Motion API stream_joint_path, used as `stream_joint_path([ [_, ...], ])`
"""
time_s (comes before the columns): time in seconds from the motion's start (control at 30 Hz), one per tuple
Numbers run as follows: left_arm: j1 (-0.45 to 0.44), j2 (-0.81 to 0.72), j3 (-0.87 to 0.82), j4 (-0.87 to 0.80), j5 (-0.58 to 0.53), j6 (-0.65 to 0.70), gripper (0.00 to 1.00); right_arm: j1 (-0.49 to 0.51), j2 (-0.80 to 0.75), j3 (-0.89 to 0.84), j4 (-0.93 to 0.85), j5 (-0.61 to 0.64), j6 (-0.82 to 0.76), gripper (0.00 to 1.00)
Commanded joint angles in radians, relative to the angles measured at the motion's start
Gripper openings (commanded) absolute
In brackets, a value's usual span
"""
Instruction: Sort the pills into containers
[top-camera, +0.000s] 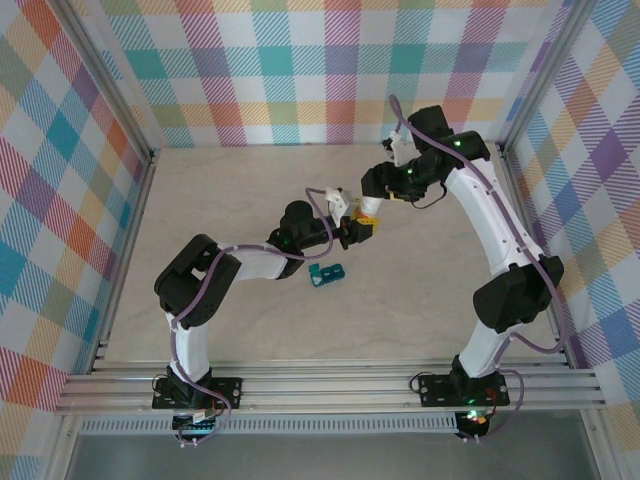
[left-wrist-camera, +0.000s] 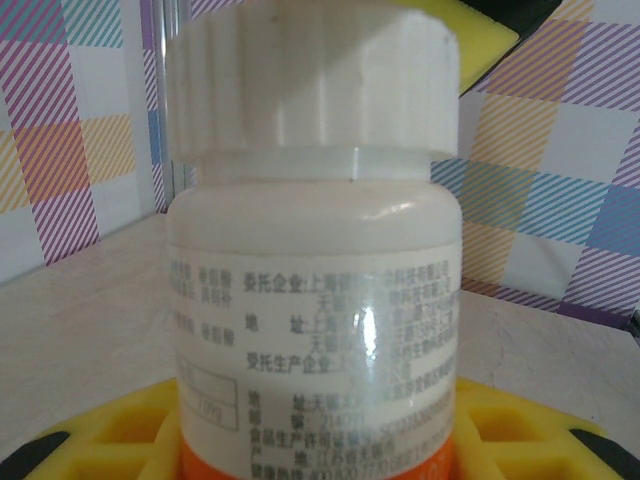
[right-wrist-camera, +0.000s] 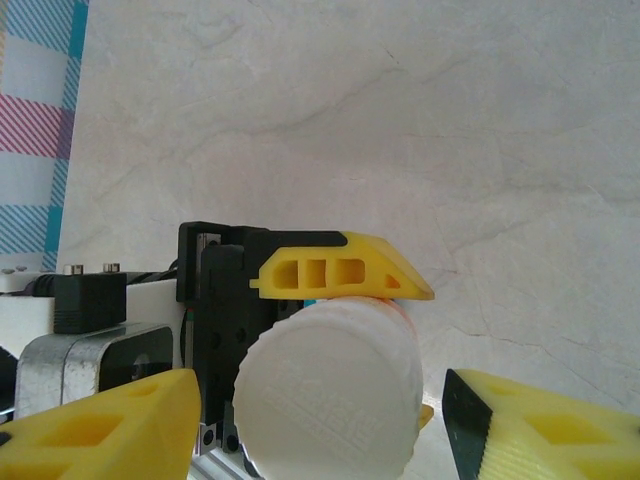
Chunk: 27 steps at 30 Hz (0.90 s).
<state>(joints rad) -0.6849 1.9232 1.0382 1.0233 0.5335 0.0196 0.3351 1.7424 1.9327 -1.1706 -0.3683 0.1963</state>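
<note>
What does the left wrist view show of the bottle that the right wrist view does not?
Left wrist: the side of the bottle, with its printed label and orange band, set between the yellow fingers of the left gripper. Right wrist: the top face of the cap seen from above, with the right gripper open, one finger on each side and a gap to each. Both: the white ribbed cap, and the left gripper shut on the bottle.

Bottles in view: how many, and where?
1. The white bottle is gripped in the left tool, up-right of the teal strip in the top view. The open right tool straddles its cap. The arms may hide others.
</note>
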Motion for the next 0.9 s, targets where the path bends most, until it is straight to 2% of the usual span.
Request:
stream_joint_path([
  [0.0,-0.005,-0.043,0.018,0.038,0.013,0.017,0.0,0.007,0.004,-0.008,-0.021,-0.031,-0.023,0.66],
  [0.2,-0.005,-0.042,0.018,0.038,0.011,0.018,0.0,0.007,0.009,-0.023,-0.022,-0.033,-0.021,0.59],
  [0.37,-0.004,-0.041,0.018,0.038,0.008,0.018,0.0,0.007,0.014,-0.024,-0.023,-0.035,-0.017,0.48],
  [0.5,-0.005,-0.043,0.017,0.041,0.004,0.018,0.0,0.01,0.005,-0.045,-0.007,-0.03,0.019,0.43],
  [0.67,-0.005,-0.044,0.013,0.041,-0.011,0.018,0.0,0.029,-0.069,-0.191,0.133,0.006,0.211,0.39],
  [0.87,-0.005,-0.041,0.01,0.047,-0.04,0.018,0.0,0.107,-0.167,-0.353,0.272,0.188,0.461,0.38],
])
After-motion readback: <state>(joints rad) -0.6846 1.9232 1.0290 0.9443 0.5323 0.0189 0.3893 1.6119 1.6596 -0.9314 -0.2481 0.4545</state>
